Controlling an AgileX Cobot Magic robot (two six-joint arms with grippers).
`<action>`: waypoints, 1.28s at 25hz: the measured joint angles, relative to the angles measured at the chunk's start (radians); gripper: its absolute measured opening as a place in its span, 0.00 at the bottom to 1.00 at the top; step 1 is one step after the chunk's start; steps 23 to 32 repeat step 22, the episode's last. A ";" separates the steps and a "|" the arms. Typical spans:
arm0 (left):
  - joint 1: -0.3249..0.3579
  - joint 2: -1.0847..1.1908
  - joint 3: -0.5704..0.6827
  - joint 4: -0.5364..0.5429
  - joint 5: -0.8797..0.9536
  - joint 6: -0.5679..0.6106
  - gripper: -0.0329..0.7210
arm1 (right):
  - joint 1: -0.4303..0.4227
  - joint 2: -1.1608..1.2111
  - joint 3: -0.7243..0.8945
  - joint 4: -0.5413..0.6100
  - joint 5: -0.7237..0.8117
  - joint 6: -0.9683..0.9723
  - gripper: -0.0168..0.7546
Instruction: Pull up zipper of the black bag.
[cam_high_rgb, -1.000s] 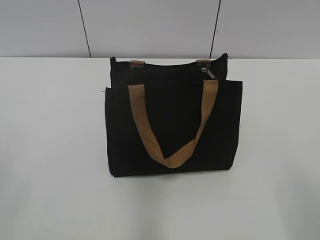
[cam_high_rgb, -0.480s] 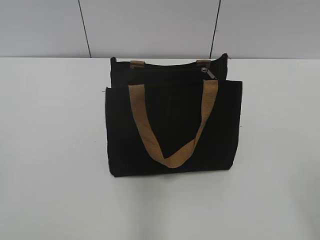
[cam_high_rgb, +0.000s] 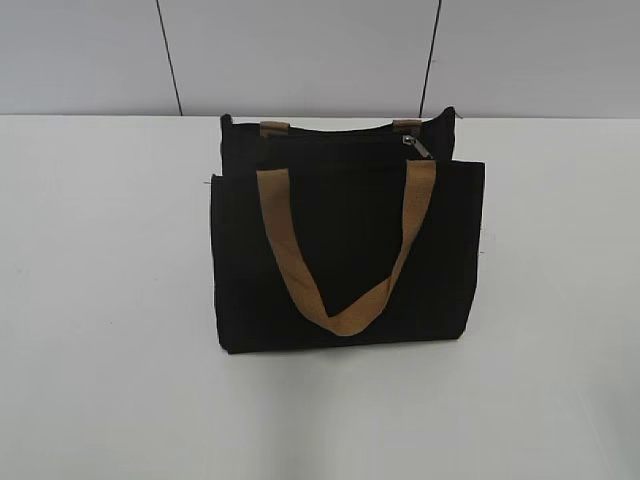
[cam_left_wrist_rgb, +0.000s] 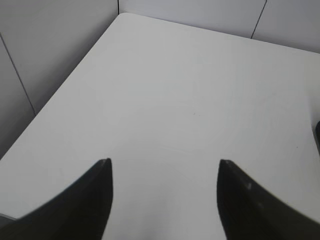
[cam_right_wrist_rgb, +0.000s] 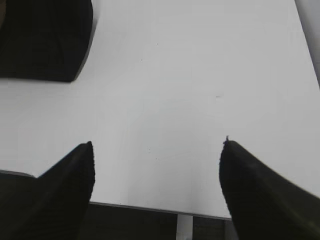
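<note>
Left claw (cam_left_wrist_rgb: 164, 172) is spread wide with nothing between its fingers, just bare white worktop (cam_left_wrist_rgb: 175, 100) under it. Only a sliver of something dark shows at the far right edge of its view, can't tell what it is. Right claw (cam_right_wrist_rgb: 156, 155) is the same deal, fingers well apart and empty, hovering near the worktop's edge. A corner of the black bag (cam_right_wrist_rgb: 45, 40) sits up in the top left of its view, well clear of the fingers.

In the exterior view neither claw shows at all. The bag (cam_high_rgb: 345, 255) lies mid-worktop, one tan strap (cam_high_rgb: 345, 250) flopped in a V across its front panel. The zipper (cam_high_rgb: 330, 140) runs along the top edge at the back, with the little metal pull tab (cam_high_rgb: 418, 146) near the right end, just above the strap's right leg.

My read: it's soft, light fabric, so it'll bunch and slide if you just yank the tab. I'd pinch the tab with one claw and pin the fabric near the zipper's end with the other. The tab's small and probably slippery too.
</note>
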 joint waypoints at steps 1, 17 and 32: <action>0.000 0.000 0.000 0.000 0.000 0.000 0.69 | -0.012 -0.012 0.000 0.000 0.000 0.000 0.79; 0.023 0.000 0.000 0.000 0.000 0.000 0.69 | -0.063 -0.026 0.001 0.000 0.000 0.000 0.79; 0.030 0.000 0.000 0.000 0.000 0.000 0.69 | -0.063 -0.026 0.001 0.000 0.000 0.000 0.79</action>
